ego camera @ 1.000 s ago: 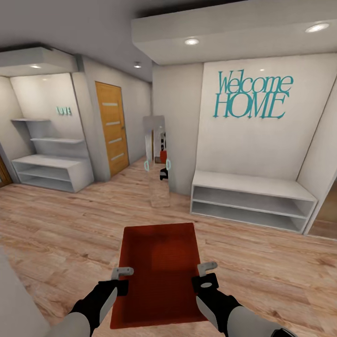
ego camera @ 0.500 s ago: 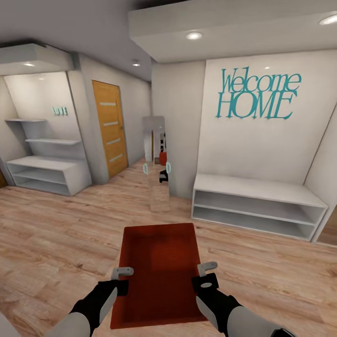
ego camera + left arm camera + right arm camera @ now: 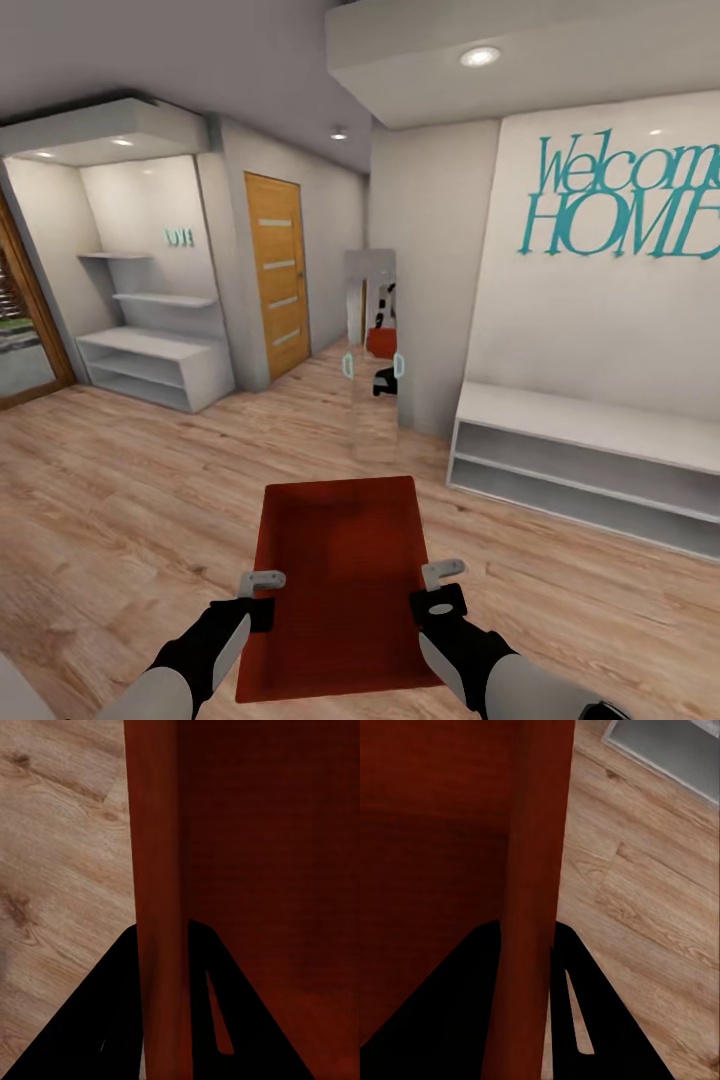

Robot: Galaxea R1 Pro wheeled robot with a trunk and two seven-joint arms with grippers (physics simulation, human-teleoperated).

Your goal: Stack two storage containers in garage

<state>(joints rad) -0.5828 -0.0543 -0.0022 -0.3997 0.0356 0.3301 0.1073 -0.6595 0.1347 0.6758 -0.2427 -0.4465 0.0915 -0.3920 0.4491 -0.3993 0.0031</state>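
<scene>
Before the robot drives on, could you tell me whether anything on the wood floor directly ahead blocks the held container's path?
Nothing lies on the planks just ahead of the storage container, clamped by the left gripper and right gripper. Farther on, a standing mirror and white bench flank the hallway. The garage isn't visible.

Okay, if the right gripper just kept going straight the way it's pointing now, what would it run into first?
The right gripper, shut on the storage container's side wall, points steeply down. Beyond the bin, the line probably meets the wood plank floor before the white bench shelf, though depth is hard to judge.
</scene>
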